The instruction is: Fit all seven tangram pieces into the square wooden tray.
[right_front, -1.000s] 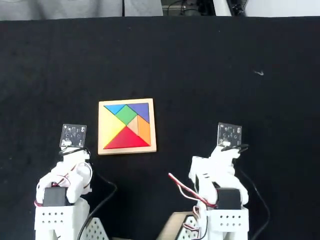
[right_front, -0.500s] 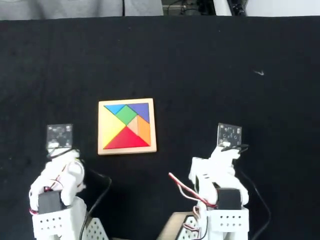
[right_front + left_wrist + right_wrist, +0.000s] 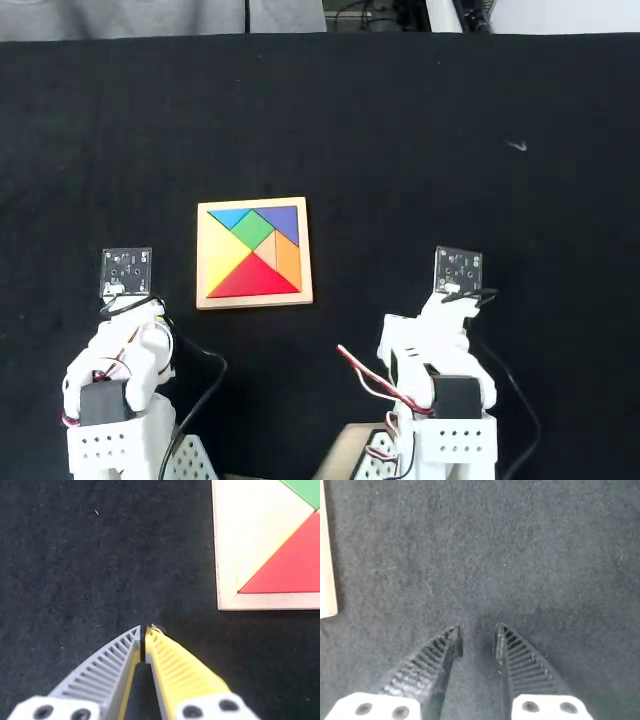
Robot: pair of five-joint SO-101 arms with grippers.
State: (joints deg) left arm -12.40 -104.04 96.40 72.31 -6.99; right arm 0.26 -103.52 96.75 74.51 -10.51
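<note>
The square wooden tray (image 3: 305, 250) lies on the black cloth, left of centre, and several coloured tangram pieces fill it flat. Among them are a yellow triangle (image 3: 217, 258), a red triangle (image 3: 252, 280) and a green square (image 3: 253, 230). My left arm (image 3: 118, 365) sits at the near edge, left of the tray. My left gripper (image 3: 144, 631) is shut with nothing in it, on bare cloth beside the tray's near corner (image 3: 222, 602). My right arm (image 3: 440, 360) sits to the tray's right. My right gripper (image 3: 478, 639) is slightly open and empty over the cloth.
The tray's side rim (image 3: 327, 555) shows at the border of the right wrist view. A small pale speck (image 3: 517, 146) lies on the cloth at the far right. Open black cloth surrounds the tray on all sides.
My left arm swung to the left, away from the tray, then came back slightly. The right arm and the tray have not moved.
</note>
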